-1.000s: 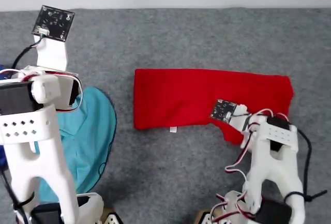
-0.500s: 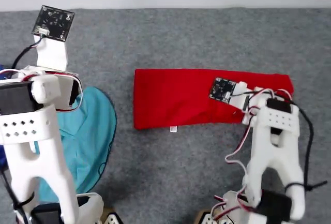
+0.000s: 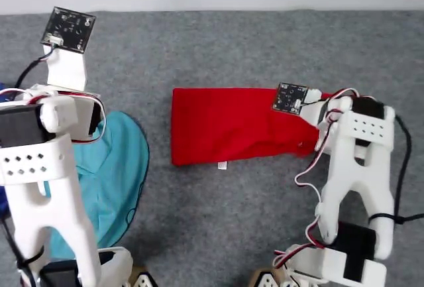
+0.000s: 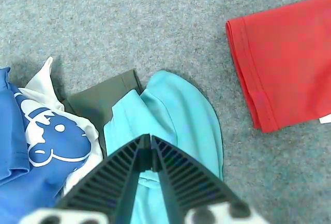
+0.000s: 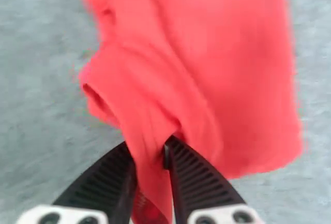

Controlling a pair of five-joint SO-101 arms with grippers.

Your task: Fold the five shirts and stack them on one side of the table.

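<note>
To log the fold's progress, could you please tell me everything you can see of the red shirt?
The red shirt is plain soft knit, folded into a long band lying on the grey table. A stitched hem runs along the end towards the teal shirt, which it does not touch. A small white tag pokes out at its near edge. The other end is bunched and pinched in the shut right gripper.
</note>
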